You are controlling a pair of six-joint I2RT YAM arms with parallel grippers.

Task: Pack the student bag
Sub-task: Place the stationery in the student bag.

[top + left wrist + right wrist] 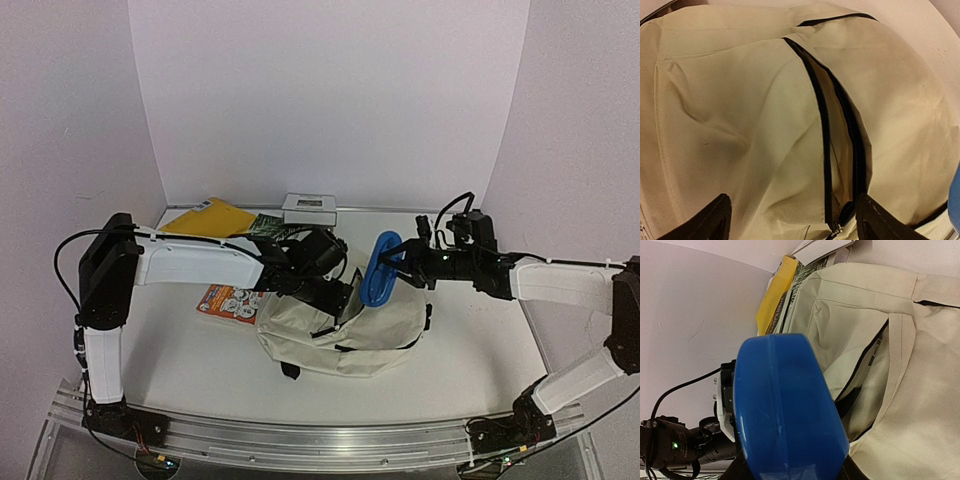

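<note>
Blue case (785, 410) looms nearest, filling the right wrist view. It hangs on edge, pinched in the right claw (402, 256), at about one o'clock from the bag (345, 335) and just over its far rim, not yet inside as far as I can see.

That bag is the biggest thing in view. It lies slumped in the middle of the table (480, 350), and its black zip (826, 130) is parted into a long slit. Through the gap I see only pale cloth and shadow, so I cannot tell whether anything is packed.

Over it, the left claw (792, 215) is spread wide and grips nothing, one finger close beside the zip's end.

Outside the bag, around ten o'clock, lie a yellow book (210, 218), an orange booklet (230, 302) and a dark book (265, 226). A white box (310, 208) sits at twelve by the back wall.

I judge the packing barely begun. The bag is open and the case is about to go in, with the books left to pack.
</note>
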